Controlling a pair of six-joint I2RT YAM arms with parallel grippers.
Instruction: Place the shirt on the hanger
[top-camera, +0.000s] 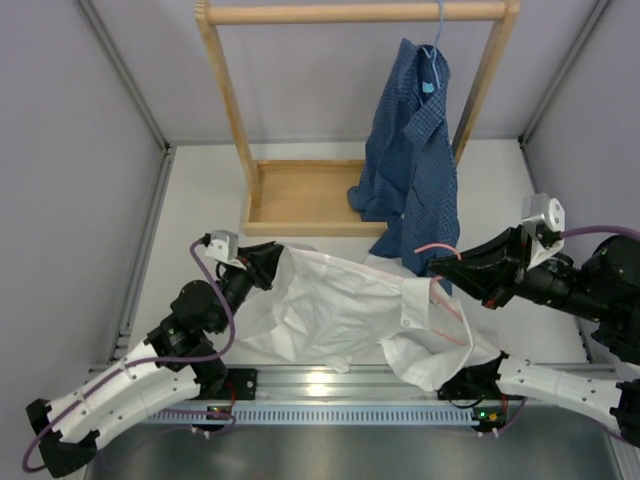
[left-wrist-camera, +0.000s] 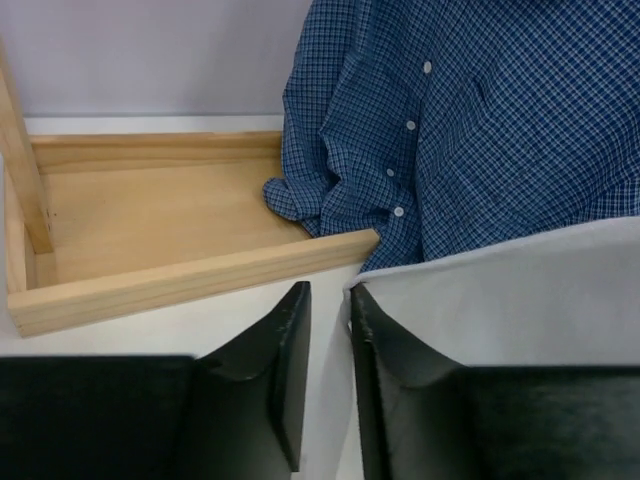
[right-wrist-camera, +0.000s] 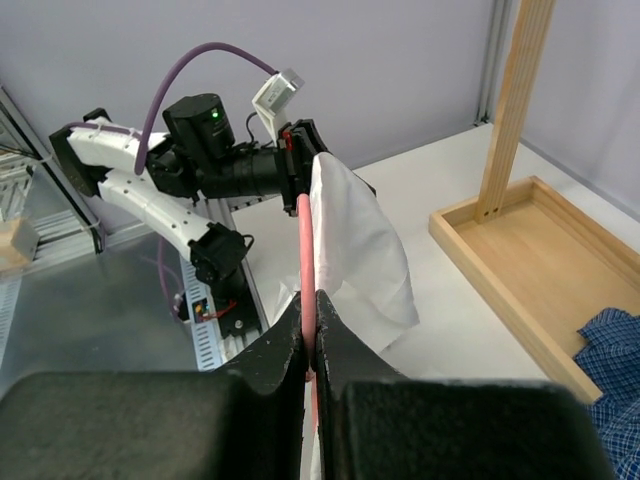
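Observation:
The white shirt (top-camera: 330, 310) hangs stretched between my two grippers above the table's near half. My left gripper (top-camera: 272, 262) is closing on its left edge. In the left wrist view the cloth (left-wrist-camera: 520, 290) runs between the fingers, against the right one, at the gripper (left-wrist-camera: 328, 292). My right gripper (top-camera: 437, 267) is shut on the pink wire hanger (top-camera: 452, 312), whose lower wire lies under the shirt's right part. In the right wrist view the gripper (right-wrist-camera: 309, 298) pinches the pink wire (right-wrist-camera: 306, 250), which runs toward the left gripper, beside the raised shirt (right-wrist-camera: 355, 240).
A wooden rack with a tray base (top-camera: 300, 195) stands at the back. A dark blue checked shirt (top-camera: 415, 160) hangs from it on a light blue hanger (top-camera: 432, 60), its tail draped over the tray's front edge (left-wrist-camera: 180, 270). Grey walls close in both sides.

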